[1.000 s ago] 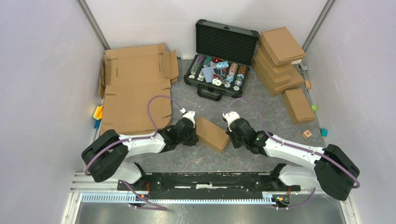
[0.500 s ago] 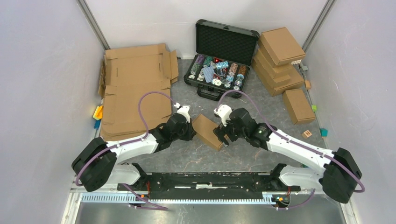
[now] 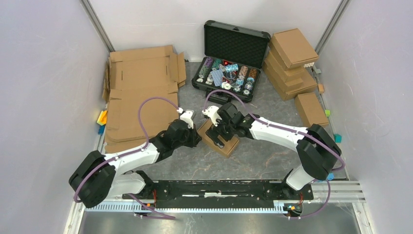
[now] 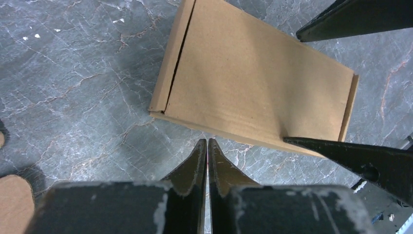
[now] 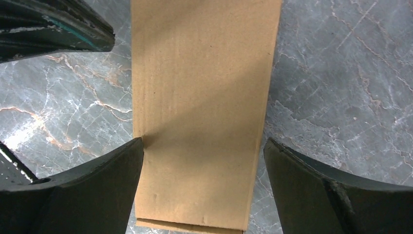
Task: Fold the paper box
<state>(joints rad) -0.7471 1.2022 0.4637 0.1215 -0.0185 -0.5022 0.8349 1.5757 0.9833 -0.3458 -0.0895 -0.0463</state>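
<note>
The paper box (image 3: pixel 231 147) is a small closed brown cardboard mailer lying flat on the grey table. From the left wrist its lid (image 4: pixel 253 83) shows a slit along the left side. My right gripper (image 3: pixel 221 138) hangs over it, open wide, its fingers straddling the box's width (image 5: pixel 203 146). One finger (image 5: pixel 97 180) meets the box's left edge; the other (image 5: pixel 331 190) stands a little off the right edge. My left gripper (image 4: pixel 208 142) is shut on nothing, its tips just short of the box's near long side (image 3: pixel 198 138).
An open black case (image 3: pixel 229 73) of poker chips sits behind the box. Large flat cardboard sheets (image 3: pixel 141 92) lie at the back left. Folded boxes (image 3: pixel 292 63) are stacked at the back right, one more box (image 3: pixel 310 109) beside them. Small coloured blocks (image 3: pixel 320 140) lie near the walls.
My right arm has swung left from beside the box to over it, and its jaws have opened wide. My left arm has shifted slightly back and left, still shut.
</note>
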